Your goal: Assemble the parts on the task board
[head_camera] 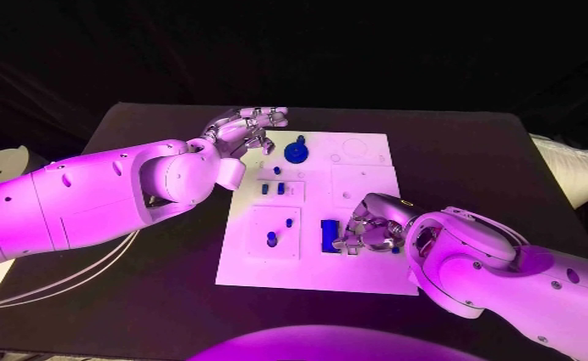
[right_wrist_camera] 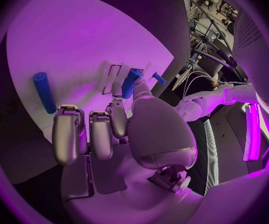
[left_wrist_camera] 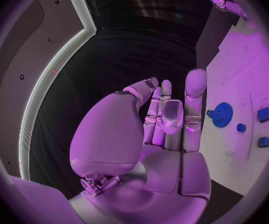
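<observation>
At board's 5 o'clock: right hand (head_camera: 368,229) pinches blue peg (right_wrist_camera: 131,82).
At 11 o'clock: left hand (head_camera: 245,133) released over task board (head_camera: 368,272).

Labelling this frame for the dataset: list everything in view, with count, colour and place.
White rectangular task board: one, middle of the black table.
Black table: one, under the board.
Blue round gear-shaped part: one, far end of the board, near the left hand.
Small blue block parts: two or so, mid-board on its left side.
Small blue peg parts: two, in the near-left panel of the board.
Blue cylinder part: one, lying on the board beside the right hand.
Left hand: silver, at the board's far-left corner, fingers apart, holding nothing.
Right hand: silver, over the board's near right; whether it holds a part is unclear.
</observation>
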